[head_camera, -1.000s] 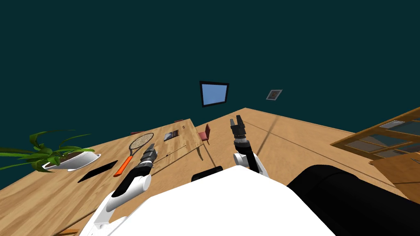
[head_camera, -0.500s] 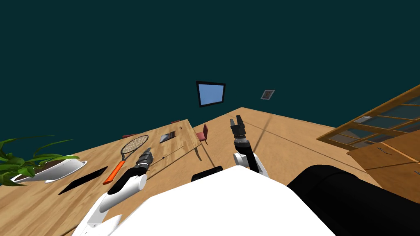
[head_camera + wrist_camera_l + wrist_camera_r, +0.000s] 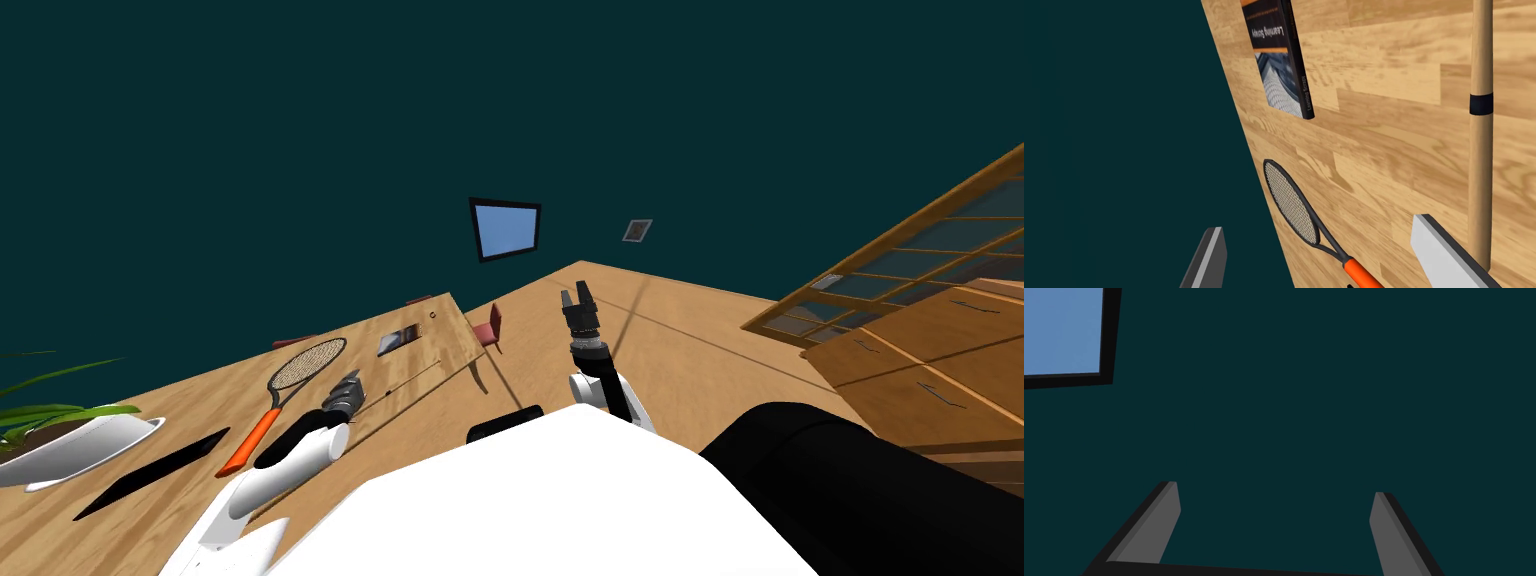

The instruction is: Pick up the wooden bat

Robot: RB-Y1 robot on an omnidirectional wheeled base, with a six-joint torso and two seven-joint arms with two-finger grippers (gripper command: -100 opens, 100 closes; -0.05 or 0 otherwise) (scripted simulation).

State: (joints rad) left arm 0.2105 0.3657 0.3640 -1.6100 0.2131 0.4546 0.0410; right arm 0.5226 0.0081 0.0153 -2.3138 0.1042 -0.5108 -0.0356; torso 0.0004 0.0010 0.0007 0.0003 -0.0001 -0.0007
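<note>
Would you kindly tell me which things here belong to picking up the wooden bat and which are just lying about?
For the job:
- wooden bat
- left tool, open near it
- table under it

Just lying about:
- racket
- book
- potted plant
- black slab
- red chair
- right tool, open

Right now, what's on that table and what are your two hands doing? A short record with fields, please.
table: light wood
bat: pale wood, black band, lying flat, not gripped
racket: orange grip, lying beside the bat
book: lying flat beyond the racket's head
left gripper: open over the table, bat just outside its fingers
right gripper: open, raised, holding nothing
</note>
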